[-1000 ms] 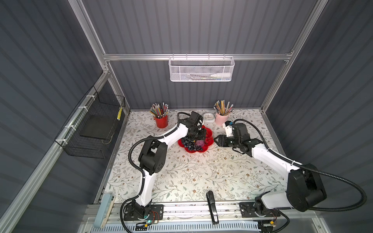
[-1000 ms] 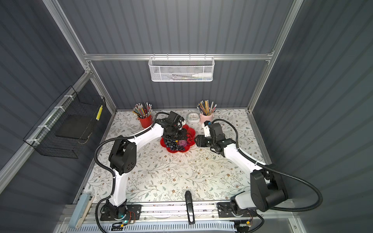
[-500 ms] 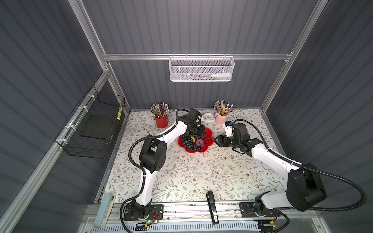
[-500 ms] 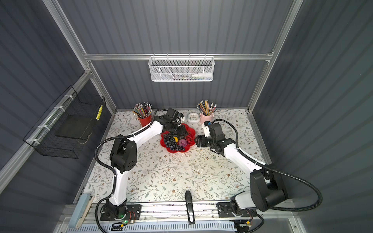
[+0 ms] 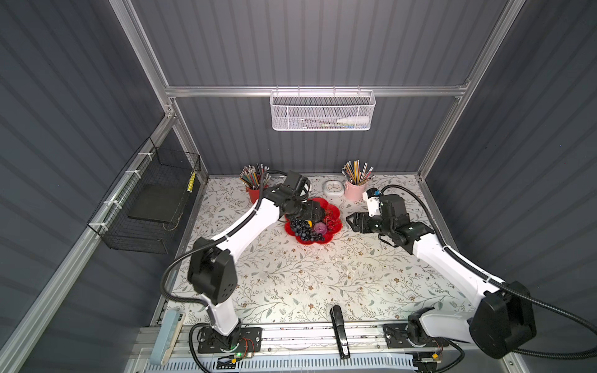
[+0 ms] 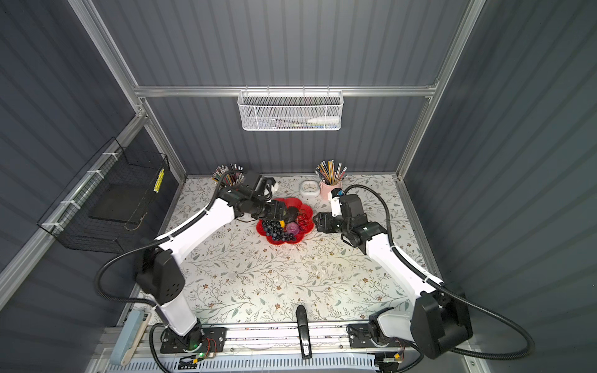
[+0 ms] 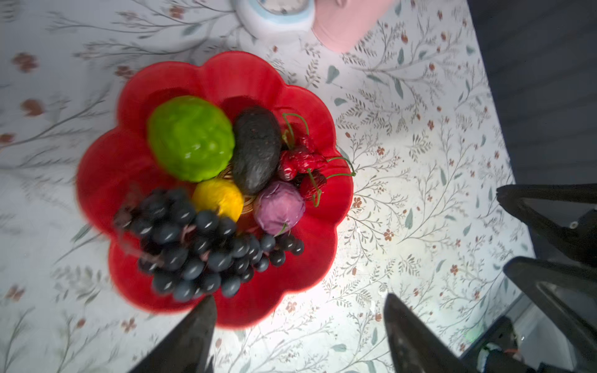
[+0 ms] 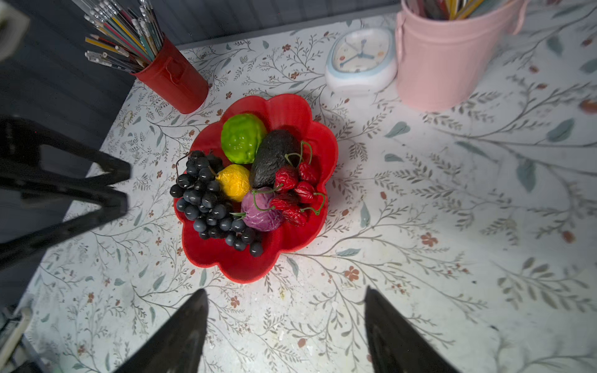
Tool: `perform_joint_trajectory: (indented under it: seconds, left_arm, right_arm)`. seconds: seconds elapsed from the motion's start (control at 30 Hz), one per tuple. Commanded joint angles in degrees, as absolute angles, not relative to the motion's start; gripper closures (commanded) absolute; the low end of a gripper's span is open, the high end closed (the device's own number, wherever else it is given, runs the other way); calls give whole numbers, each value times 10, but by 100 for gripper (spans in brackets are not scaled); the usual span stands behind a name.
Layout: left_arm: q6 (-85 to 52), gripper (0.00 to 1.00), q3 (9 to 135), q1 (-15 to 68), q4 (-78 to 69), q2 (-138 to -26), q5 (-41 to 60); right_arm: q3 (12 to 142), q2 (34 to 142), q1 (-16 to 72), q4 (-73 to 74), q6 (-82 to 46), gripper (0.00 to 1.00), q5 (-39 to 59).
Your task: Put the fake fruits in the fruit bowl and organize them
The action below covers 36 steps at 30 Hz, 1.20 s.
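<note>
The red flower-shaped fruit bowl (image 5: 307,241) (image 6: 277,243) (image 7: 232,74) (image 8: 287,109) sits at the table's back middle. Inside lie a dark grape bunch (image 8: 206,197) (image 7: 193,245), a bumpy lime-green ball (image 8: 242,137), a yellow pear (image 8: 234,182), a dark avocado (image 8: 271,158), a purple round fruit (image 8: 261,210) and red cherries (image 8: 294,190). My left gripper (image 5: 319,211) (image 7: 298,300) hovers over the bowl's back left edge, open and empty. To the right of the bowl, my right gripper (image 5: 350,221) (image 8: 285,292) points at it, open and empty.
Behind the bowl stand a red pencil cup (image 5: 253,192), a small white clock (image 5: 332,188) and a pink pencil cup (image 5: 353,192). A black wire basket (image 5: 151,200) hangs on the left wall, a white mesh basket (image 5: 323,109) on the back wall. A black tool (image 5: 337,329) lies at the front edge.
My left gripper has gone from shut to open and drawn back a little from the bowl's middle toward the left. The right gripper's jaws stand wider than before.
</note>
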<state>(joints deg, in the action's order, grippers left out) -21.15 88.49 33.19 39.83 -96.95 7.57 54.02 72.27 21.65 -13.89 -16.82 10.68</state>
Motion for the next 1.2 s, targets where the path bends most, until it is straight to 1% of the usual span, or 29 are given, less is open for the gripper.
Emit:
perform_joint_trajectory:
  seconds: [0.0, 0.07, 0.17, 0.23, 0.3, 0.37, 0.4, 0.5, 0.57, 0.63, 0.77, 0.83, 0.93, 1.0, 1.07, 1.1, 1.17]
  left_arm:
    - [-226, 4, 788, 303, 389, -896, 2]
    - [-230, 0, 732, 278, 358, -843, -11]
    - [-201, 0, 656, 225, 296, -771, -37]
    - [-175, 0, 614, 194, 254, -731, -89]
    - [-145, 0, 570, 173, 206, -692, -168]
    - [-103, 0, 503, 162, 132, -650, -242]
    - [-86, 0, 465, 156, 89, -634, -253]
    - [-45, 0, 348, 150, -40, -602, -283]
    - [-24, 0, 308, 141, -96, -619, -295]
    - [-25, 0, 295, 111, -140, -660, -263]
    - [3, 0, 262, 85, -290, -759, -245]
    - [5, 0, 265, 64, -321, -804, -224]
    - [-32, 0, 249, 26, -403, -854, -168]
    - [-32, 0, 258, 21, -420, -874, -155]
    - [-28, 0, 256, 20, -479, -909, -142]
    - [-32, 0, 260, 18, -484, -925, -138]
    - [-17, 0, 269, 19, -514, -969, -122]
  right_arm:
    - [547, 693, 210, -181, -132, 1, 52]
    - [554, 674, 198, -193, -125, 1, 11]
    - [531, 621, 154, -126, -83, 1, 34]
    - [497, 597, 132, -54, -23, 1, 49]
    - [477, 587, 113, -20, 22, 1, 35]
    - [473, 581, 77, -29, 8, 1, 28]
    - [458, 574, 63, -11, -2, 1, 18]
    - [342, 534, 46, 141, 7, 1, -33]
    - [275, 529, 34, 218, 5, 1, -46]
    - [239, 537, 25, 248, 0, 1, -59]
    - [166, 592, -11, 382, -25, 1, -39]
    - [162, 629, -23, 414, -37, 1, -29]
    - [162, 714, -33, 484, -24, 1, -20]
    - [166, 753, -53, 525, -50, 1, 11]
    - [186, 781, -59, 507, -49, 1, 33]
    - [190, 799, -59, 516, -43, 1, 49]
    - [181, 846, -59, 587, -40, 1, 68]
